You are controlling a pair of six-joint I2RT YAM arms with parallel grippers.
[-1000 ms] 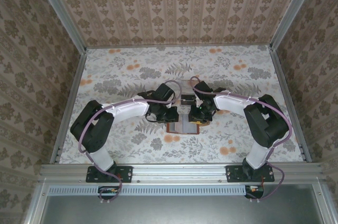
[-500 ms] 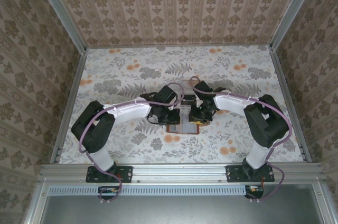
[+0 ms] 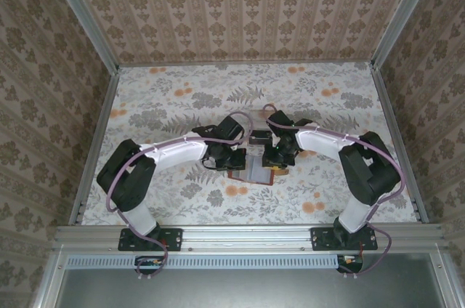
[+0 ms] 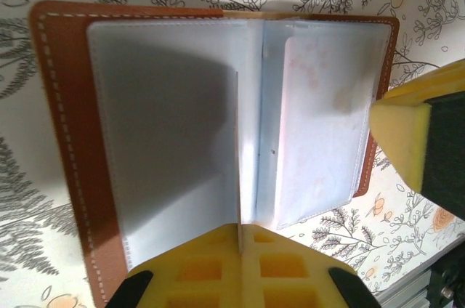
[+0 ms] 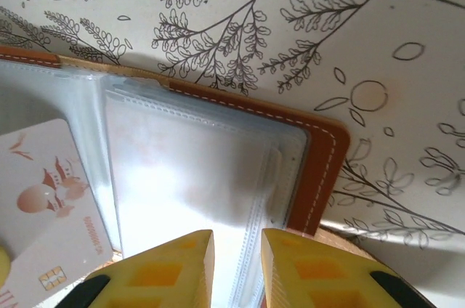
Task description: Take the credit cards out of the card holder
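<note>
The brown card holder (image 4: 62, 141) lies open on the floral table (image 3: 174, 104), its clear sleeves (image 4: 167, 126) facing up. My left gripper (image 4: 240, 229) is shut on a thin pale credit card (image 4: 238, 163), which stands edge-on above the holder's spine. In the right wrist view the card's face (image 5: 43, 206) shows a chip and a pink picture. My right gripper (image 5: 237, 239) stands narrowly open, its tips over the stitched edges of the right-hand sleeves (image 5: 196, 177). One of its yellow fingers (image 4: 407, 141) sits at the holder's right edge. From above, both grippers meet over the holder (image 3: 251, 173).
A small dark rectangle (image 3: 259, 136) lies just beyond the holder, between the two wrists. Wallpapered walls close the table on three sides, and a metal rail (image 3: 247, 234) runs along the near edge. Bare tabletop lies to the left, right and far side.
The left gripper's fingers closed fully on the card, and its wrist moved slightly right toward the holder's middle. The right arm has barely moved.
</note>
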